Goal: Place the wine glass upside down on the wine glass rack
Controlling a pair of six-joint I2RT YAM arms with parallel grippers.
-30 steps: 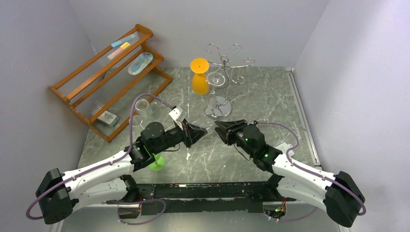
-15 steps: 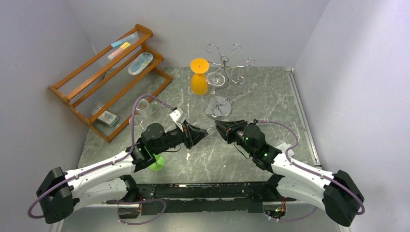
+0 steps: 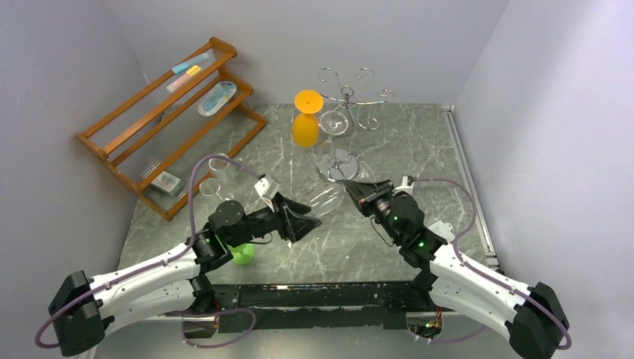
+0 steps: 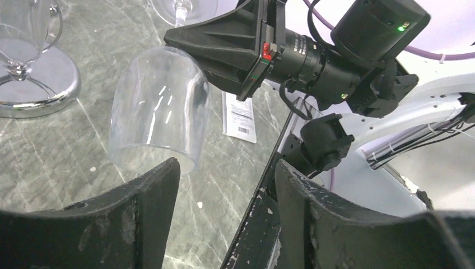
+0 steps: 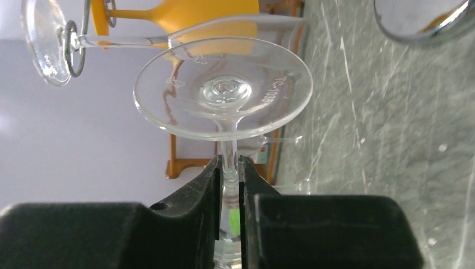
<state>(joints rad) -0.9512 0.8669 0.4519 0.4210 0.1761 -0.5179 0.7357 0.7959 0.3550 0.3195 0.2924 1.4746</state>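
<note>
A clear wine glass [image 5: 223,89] is held by its stem in my right gripper [image 5: 228,162], which is shut on it. In the top view the right gripper [image 3: 350,185] is just in front of the round chrome base of the wine glass rack [image 3: 348,93]. The glass's bowl [image 4: 159,106] tilts toward my left gripper [image 4: 227,168], which stands open just off the bowl's rim with nothing in it. The left gripper [image 3: 306,221] sits left of the bowl [image 3: 327,196]. Another clear glass [image 3: 334,123] and an orange glass [image 3: 307,120] hang upside down on the rack.
An orange-brown wooden shelf [image 3: 172,112] stands at the back left with small items on it. Two clear cups [image 3: 219,166] sit near it. A green glass foot [image 3: 241,254] shows under the left arm. A paper tag [image 4: 240,115] lies on the marble top.
My left gripper has opened and drawn back toward the near left. My right gripper has closed on the stem and swung with the glass toward the rack's base.
</note>
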